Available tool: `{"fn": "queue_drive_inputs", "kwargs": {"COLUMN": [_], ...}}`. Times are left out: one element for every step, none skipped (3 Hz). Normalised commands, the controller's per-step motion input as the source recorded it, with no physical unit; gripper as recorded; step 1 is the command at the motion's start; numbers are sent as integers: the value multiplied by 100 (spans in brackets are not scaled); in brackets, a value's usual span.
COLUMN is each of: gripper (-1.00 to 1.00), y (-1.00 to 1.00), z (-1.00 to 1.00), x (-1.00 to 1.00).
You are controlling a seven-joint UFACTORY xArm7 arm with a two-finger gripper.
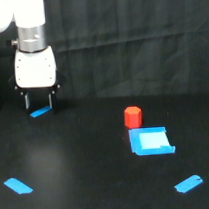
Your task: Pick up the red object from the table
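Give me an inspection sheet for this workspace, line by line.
Surface: matte black table, flat.
Job's things: red object upright, just behind the blue square patch; whether they touch is unclear.
Clutter: three blue tape strips, near the gripper, front on the exterior view's left, front on its right.
Grippers: gripper open, empty, far from the red object.
Cables: nothing seen.
Surroundings: black cloth backdrop.

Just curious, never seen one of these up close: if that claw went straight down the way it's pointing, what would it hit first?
Most likely the blue tape strip on the table, right beneath the open gripper. Depth is hard to judge from this view. The red object sits well off toward the exterior view's right.
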Motion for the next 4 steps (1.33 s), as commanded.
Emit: {"fn": "queue_drive_inputs", "kwargs": {"gripper": [85, 82, 94, 99], "y": [4, 2, -15, -24], "z": [-4, 3, -22, -17], "x": [29, 33, 91, 99]}}
